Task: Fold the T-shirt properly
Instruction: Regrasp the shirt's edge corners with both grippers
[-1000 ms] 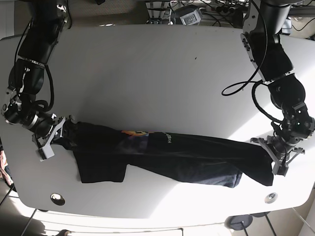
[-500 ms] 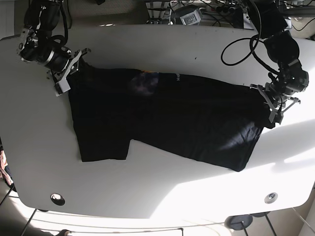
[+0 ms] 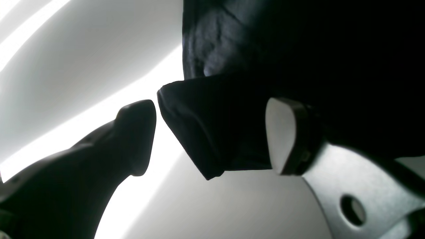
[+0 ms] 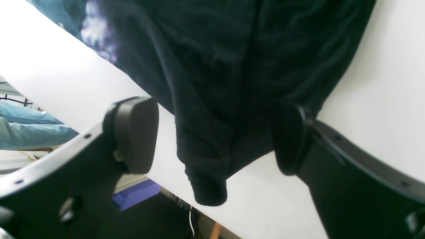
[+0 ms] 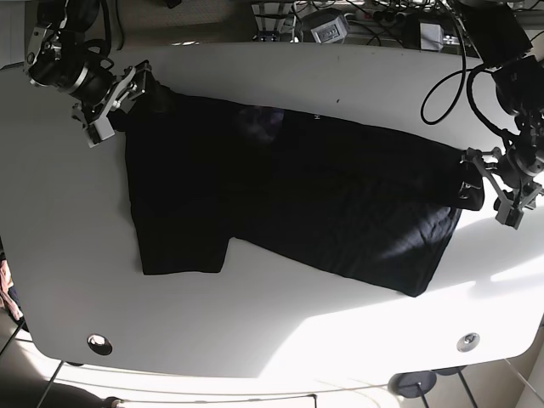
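The black T-shirt (image 5: 289,195) lies spread across the white table (image 5: 280,323), with a faint print near its far left part. My left gripper (image 5: 495,192) is at the shirt's right end. In the left wrist view my left gripper (image 3: 212,132) is open, with a bunched fold of the shirt (image 3: 212,132) between its fingers (image 3: 282,139). My right gripper (image 5: 115,100) is at the shirt's far left corner. In the right wrist view my right gripper (image 4: 211,136) is open, with the shirt's edge (image 4: 206,156) hanging between the jaws at the table edge.
Cables and equipment (image 5: 340,21) crowd the back edge of the table. Round holes sit near the front corners (image 5: 99,343) (image 5: 467,342). Bright sunlight crosses the table's front right. A blue box (image 4: 136,196) shows below the table edge in the right wrist view.
Both grippers carried the shirt's edge from the table's near side to the far side, spreading it out. The left gripper has since moved outward to the right.
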`<state>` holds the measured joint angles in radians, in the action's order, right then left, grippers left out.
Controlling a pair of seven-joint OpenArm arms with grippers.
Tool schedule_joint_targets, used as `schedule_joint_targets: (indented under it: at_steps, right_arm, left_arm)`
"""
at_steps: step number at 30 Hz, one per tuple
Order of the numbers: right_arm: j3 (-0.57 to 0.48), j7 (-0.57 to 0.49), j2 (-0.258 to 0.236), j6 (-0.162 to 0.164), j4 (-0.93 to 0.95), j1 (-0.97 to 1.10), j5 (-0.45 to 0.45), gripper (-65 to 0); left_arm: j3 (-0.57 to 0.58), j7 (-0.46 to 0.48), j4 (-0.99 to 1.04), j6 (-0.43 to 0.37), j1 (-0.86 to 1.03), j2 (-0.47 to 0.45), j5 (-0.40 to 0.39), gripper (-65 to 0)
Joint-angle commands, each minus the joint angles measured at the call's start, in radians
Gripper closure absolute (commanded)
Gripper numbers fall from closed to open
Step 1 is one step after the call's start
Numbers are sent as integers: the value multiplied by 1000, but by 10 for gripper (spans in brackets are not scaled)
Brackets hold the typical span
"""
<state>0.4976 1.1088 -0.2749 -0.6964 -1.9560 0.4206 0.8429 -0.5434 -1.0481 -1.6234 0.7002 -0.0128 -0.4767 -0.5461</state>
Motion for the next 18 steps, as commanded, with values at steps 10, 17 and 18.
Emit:
schedule_joint_targets:
  at_steps: [10, 17, 18]
  right_arm:
    - [-64, -17, -1, -2, 31, -30, 9, -503]
    - [-222, -16, -1, -2, 73, -21, 9, -501]
    - [-248, -16, -19, -2, 66, 5, 11, -501]
  left_arm:
    - [99, 219, -2, -2, -14, 66, 212, -471]
    - [148, 193, 8, -2, -92, 112, 258, -471]
    - [148, 193, 8, -2, -92, 112, 257, -471]
